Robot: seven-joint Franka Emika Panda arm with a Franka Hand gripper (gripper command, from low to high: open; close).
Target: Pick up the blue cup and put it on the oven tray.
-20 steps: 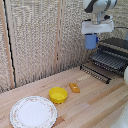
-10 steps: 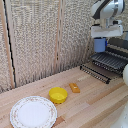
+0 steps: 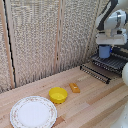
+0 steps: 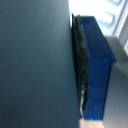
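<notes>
In the exterior view the blue cup (image 3: 104, 51) hangs in my gripper (image 3: 105, 48) at the exterior view's right, a little above the oven tray (image 3: 111, 63), a dark wire rack of parallel bars. My gripper is shut on the cup, and the white arm rises above it. In the wrist view the blue cup (image 4: 97, 65) fills much of the frame, pressed against a dark finger pad (image 4: 79, 60). The rest of that view is my blue gripper finger, grey metal and a bright background.
On the wooden table (image 3: 95, 107) sit a yellow bowl (image 3: 58, 94), a small orange block (image 3: 74, 87) and a round white patterned plate (image 3: 33, 112). A woven screen (image 3: 45, 35) stands behind. A white shape (image 3: 125, 74) shows at the exterior view's right edge.
My gripper has carried the blue cup further toward the exterior view's right and lower, closer over the wire rack. The bowl, block and plate have not moved.
</notes>
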